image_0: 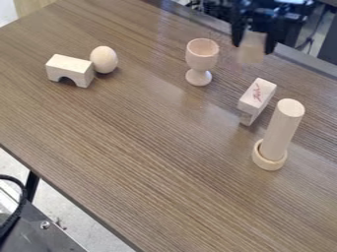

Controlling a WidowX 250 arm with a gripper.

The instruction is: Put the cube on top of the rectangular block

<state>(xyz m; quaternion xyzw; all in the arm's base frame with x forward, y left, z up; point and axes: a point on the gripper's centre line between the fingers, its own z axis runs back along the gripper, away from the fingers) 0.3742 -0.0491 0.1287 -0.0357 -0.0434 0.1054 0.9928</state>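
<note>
Pale floor (69, 212) is showing past the wooden table (164, 167), well left of the rectangular block (257, 94); nearer it, an arch (70, 70), a ball (104, 59) and a goblet (201, 55) are resting. The gripper (252, 45) is clasping the cube (251, 52) beyond the block's far end, its long axis pointing roughly their way. Rightward, a cylinder (283, 129) is standing in a ring (268, 161).
</note>
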